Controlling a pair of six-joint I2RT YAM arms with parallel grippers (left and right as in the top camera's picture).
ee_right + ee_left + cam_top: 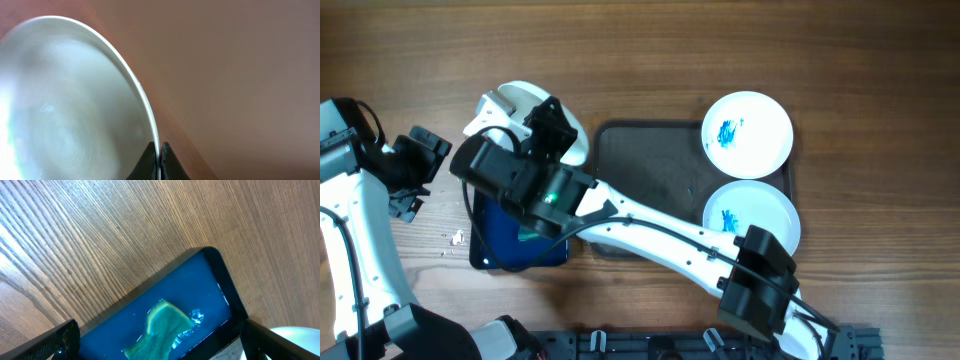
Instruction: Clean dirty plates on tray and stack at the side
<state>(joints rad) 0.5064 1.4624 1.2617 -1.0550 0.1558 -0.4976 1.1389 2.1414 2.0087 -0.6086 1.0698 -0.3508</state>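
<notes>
Two dirty plates (748, 133) (752, 218) sit on the right side of the tray (650, 170); I hold a third off to its left.
My right fingers (149, 161) are pinched on the white plate (75, 100) at its rim, over the tabletop (125, 230) just beyond the blue basin (222, 275); it looks clean, though the view is blurred. My left fingers (55, 342) are spread, gripping nothing, above the tabletop just left of the basin.
</notes>
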